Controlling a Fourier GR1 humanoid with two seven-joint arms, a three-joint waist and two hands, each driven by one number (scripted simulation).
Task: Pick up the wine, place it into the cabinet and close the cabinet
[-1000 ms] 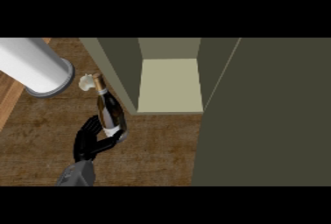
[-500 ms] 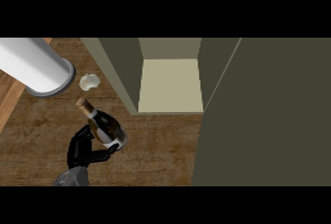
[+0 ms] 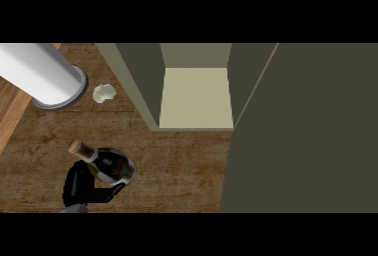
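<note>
Left robot hand (image 3: 87, 186) comes in at the table's near edge, left side, black fingers curled round the wine (image 3: 107, 163). Bottle is held tilted, cork end pointing up-left toward the table's far-left corner, dark body resting in the robot hand. From this steep look-down I can't tell how far the bottle base sits off the table (image 3: 177, 165). Grey forearm only just shows at the near edge below the robot hand.

Right robot hand doesn't show in the head view.

Cabinet (image 3: 144, 85) sits along the far edge, centre to right. It is open: the pale inner shelf floor (image 3: 196, 97) is visible between the olive side walls. The cabinet door (image 3: 310, 130) stands swung out toward the near edge and fills the right side of the view, dark olive, hiding the table under it.

The wine is well apart from the cabinet opening, near-left of it, with bare wood-grain table between them.

Far-left corner: a large white cylinder (image 3: 40, 75) with a grey rim, lying across the corner. Just beside its rim, on the cabinet side, a small white crumpled item (image 3: 104, 93) rests on the table; can't tell what it is. Both are apart from the wine and the robot hand.

A lighter wood strip (image 3: 15, 120) runs down the table's left edge.
</note>
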